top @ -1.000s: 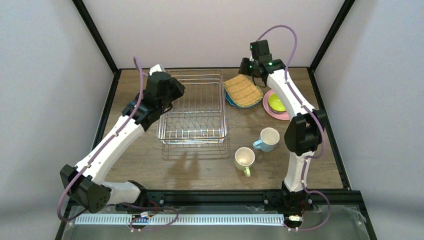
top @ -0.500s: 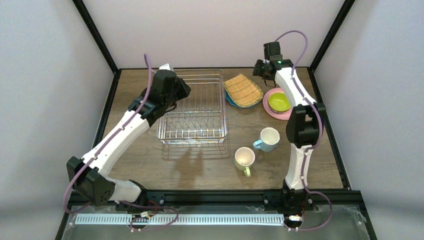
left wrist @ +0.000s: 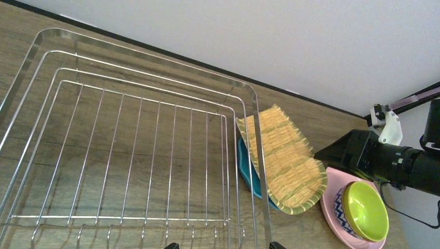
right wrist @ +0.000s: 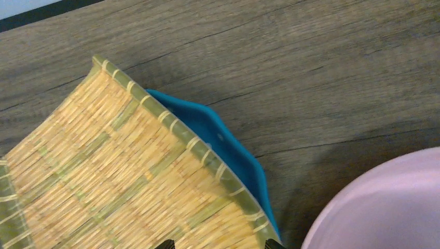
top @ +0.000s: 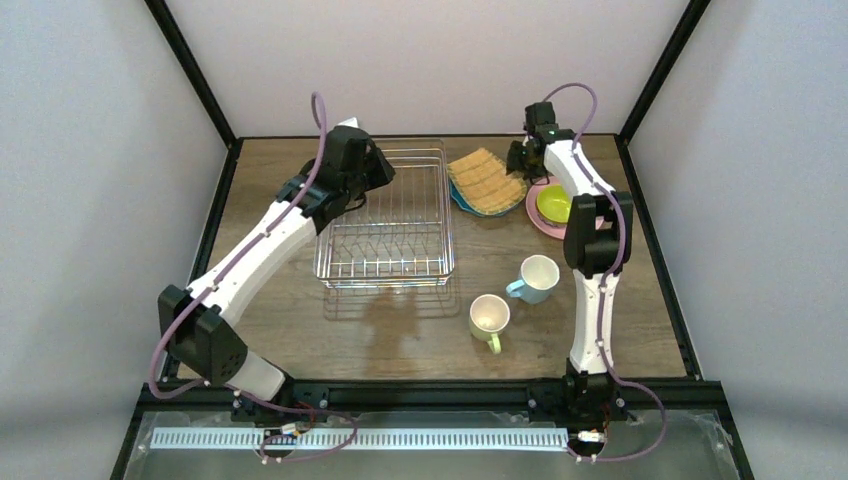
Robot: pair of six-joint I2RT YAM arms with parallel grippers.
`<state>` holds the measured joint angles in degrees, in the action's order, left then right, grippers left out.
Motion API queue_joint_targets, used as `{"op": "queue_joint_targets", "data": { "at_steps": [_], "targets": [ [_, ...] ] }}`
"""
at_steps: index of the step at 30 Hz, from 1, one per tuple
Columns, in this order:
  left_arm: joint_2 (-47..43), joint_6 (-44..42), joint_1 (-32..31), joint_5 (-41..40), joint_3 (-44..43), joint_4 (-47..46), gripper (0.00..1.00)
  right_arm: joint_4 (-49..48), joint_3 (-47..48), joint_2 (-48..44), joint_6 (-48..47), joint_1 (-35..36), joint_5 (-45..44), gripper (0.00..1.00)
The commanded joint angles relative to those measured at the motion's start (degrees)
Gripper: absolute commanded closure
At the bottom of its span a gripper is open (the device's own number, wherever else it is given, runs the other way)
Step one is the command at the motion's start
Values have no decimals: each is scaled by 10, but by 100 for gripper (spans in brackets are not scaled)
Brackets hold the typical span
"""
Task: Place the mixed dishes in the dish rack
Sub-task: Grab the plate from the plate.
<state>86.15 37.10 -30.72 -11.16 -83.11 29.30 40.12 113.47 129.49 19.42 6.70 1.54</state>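
The silver wire dish rack [top: 390, 215] stands empty at the table's middle; its rim [left wrist: 155, 52] fills the left wrist view. The tan woven plate [top: 487, 180] leans on the teal plate [top: 458, 198] right of the rack. The lime-inside patterned bowl [top: 553, 203] sits on the pink plate [top: 537, 215]. The light-blue mug [top: 537, 278] and the yellow-green mug [top: 489, 318] stand nearer the front. My left gripper [top: 375, 165] is open and empty over the rack's far left. My right gripper [right wrist: 219, 245] is open just above the tan plate [right wrist: 119, 187], by its edge over the teal plate [right wrist: 223, 140].
A black frame edges the table on all sides, with walls close behind and beside it. The pink plate's rim [right wrist: 384, 207] lies just right of my right gripper. The right arm [top: 600, 250] stretches above the table's right side, past the mugs.
My right gripper swung back right, then came down to the tan plate's right edge. My left gripper moved right, in over the rack's back part.
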Motion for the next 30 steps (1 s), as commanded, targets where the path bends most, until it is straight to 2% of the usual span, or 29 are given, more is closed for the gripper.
{"op": "queue_joint_targets", "data": {
  "at_steps": [1,12,24,30],
  "targets": [
    [28,-12,3,13,-25,2,0,3,36,28,-26,-11,7,1],
    [76,-2,4,27,-51,-3,0,14,79,82,-36,-40,58,1],
    [83,9,4,29,-55,2,0,14,73,102,-36,-45,124,1],
    [76,15,4,31,-49,6,0,11,51,90,-35,-45,133,8]
  ]
}}
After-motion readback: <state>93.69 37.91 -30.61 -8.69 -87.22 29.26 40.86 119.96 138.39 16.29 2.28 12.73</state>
